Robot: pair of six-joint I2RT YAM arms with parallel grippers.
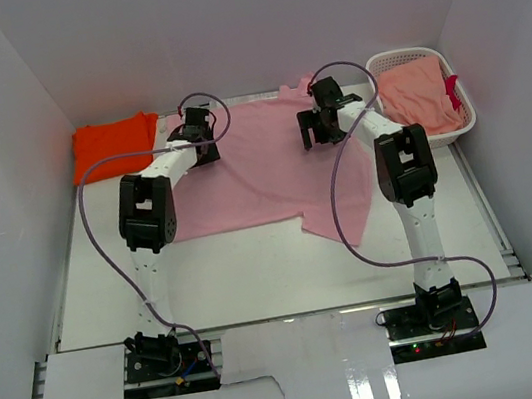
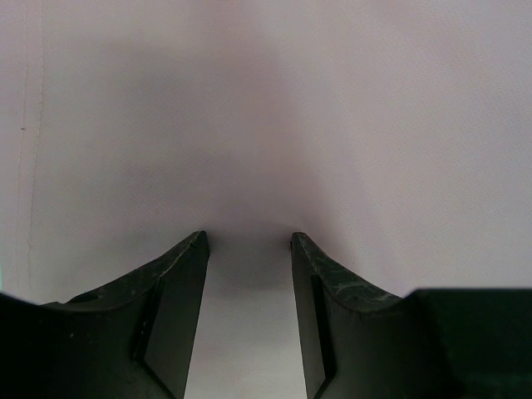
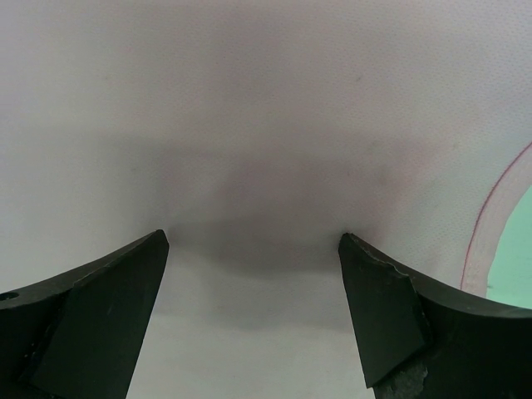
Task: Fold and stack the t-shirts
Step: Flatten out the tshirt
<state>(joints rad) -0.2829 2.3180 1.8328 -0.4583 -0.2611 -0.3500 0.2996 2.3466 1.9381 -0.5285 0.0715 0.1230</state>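
- Fingertips (image 2: pixel 179 291) of the left gripper (image 2: pixel 248 241) stand partly apart. Nothing is between them but the pink shirt (image 2: pixel 349 125) lying below.
- A soft shadow pools under that gap, so I judge the tips close over the cloth. Whether they touch it cannot be told.
- The right gripper (image 3: pixel 253 241) is spread wide and empty over the same shirt. A curved, stitched hem (image 3: pixel 478 224) runs at the right edge of its view and is probably the collar.
- Both grippers point down at the shirt's far part, the left toward its left edge and the right near the neck. To my eye this stance suits pinching the far edge at two places, so the cloth comes forward evenly in a fold.
- The pink shirt is thin, matte knit, lying flat and nearly smooth in the middle of the white table (image 1: pixel 238 275). One flap reaches toward the near right. It looks not yet folded.
- The orange shirt (image 1: pixel 113 143) sits as a thick, squared block in the far left corner, apart from both grippers. It is likely placed there as the base of the stack.
- The basket (image 1: pixel 458 134), of white plastic lattice, stands at the far right. It holds a bunched salmon cloth (image 1: pixel 417 100).
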